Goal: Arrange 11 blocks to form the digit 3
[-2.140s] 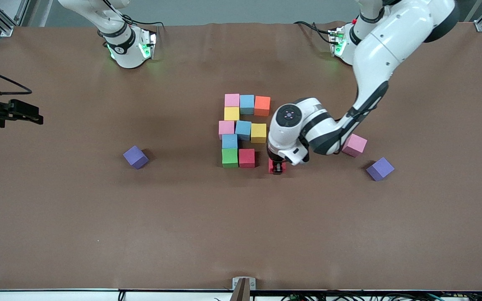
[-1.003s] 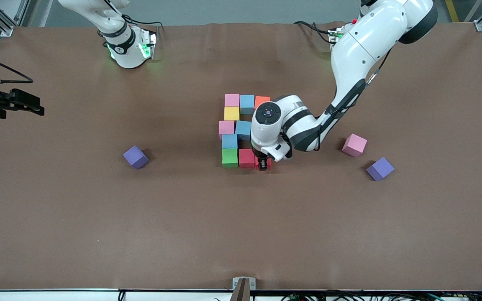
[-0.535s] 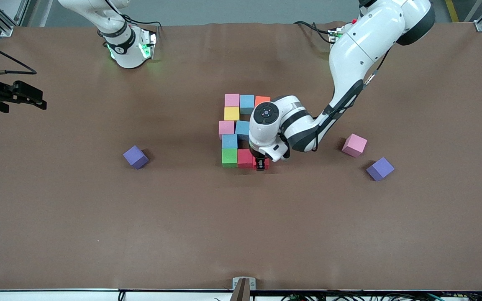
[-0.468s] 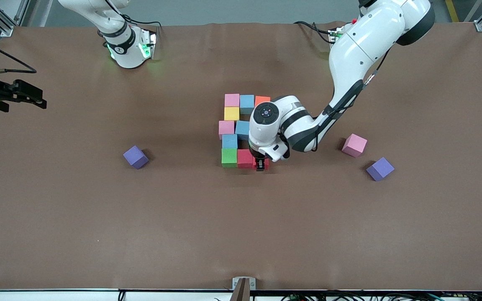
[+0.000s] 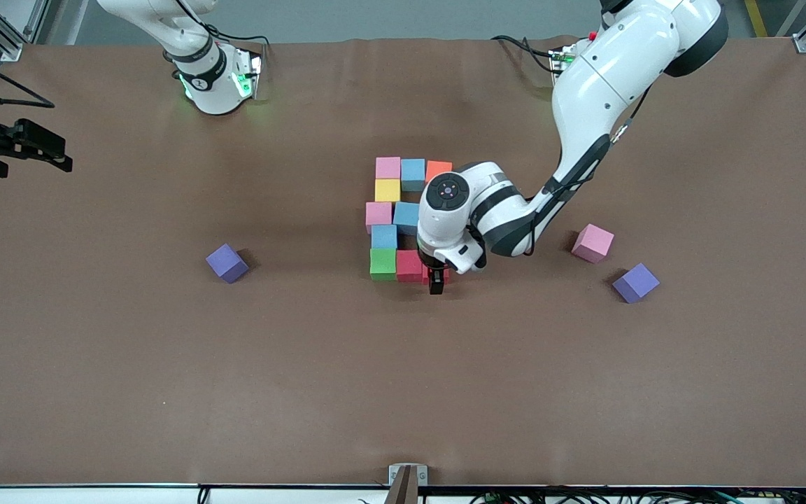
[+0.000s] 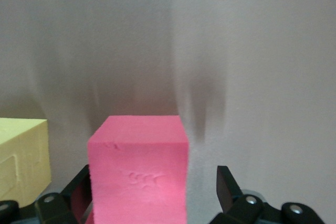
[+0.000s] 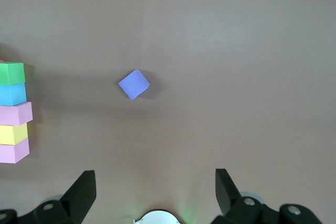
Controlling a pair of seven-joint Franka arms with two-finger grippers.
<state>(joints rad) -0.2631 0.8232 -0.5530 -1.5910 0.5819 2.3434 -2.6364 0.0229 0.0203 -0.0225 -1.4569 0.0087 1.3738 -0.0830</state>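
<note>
Two arms over one brown table [image 5: 403,392]. The left arm reaches in from its base to the middle, and the right arm waits at its own end of the table.

- Figure of cubes [image 5: 396,213] in mid-table: ten of its cubes show in the front view. The left arm's wrist covers part of the middle row, and the left wrist view shows a yellow cube [image 6: 21,150] there, beside the red one.
- Loose cubes: a pink one [image 5: 592,243] and a purple one [image 5: 635,283] toward the left arm's end, and a second purple one [image 5: 227,263] toward the right arm's end.
- Left gripper [image 5: 436,281] is low at the end of the row nearest the front camera, jaws spread, holding nothing.
- Red cube [image 6: 137,166] sits on the table between those jaws, touching its red neighbour [image 5: 411,266]. It is off-centre: close against one finger [image 6: 79,184] and well clear of the other.
- Right gripper [image 7: 155,182]: jaws spread wide and empty.

Judgement: the coming move is a straight lift by the left gripper. The near finger could drag the red cube if the hand drifts sideways. A cube has no long axis to mind.

Writing: none readable. The red cube's face has only shallow dents.
</note>
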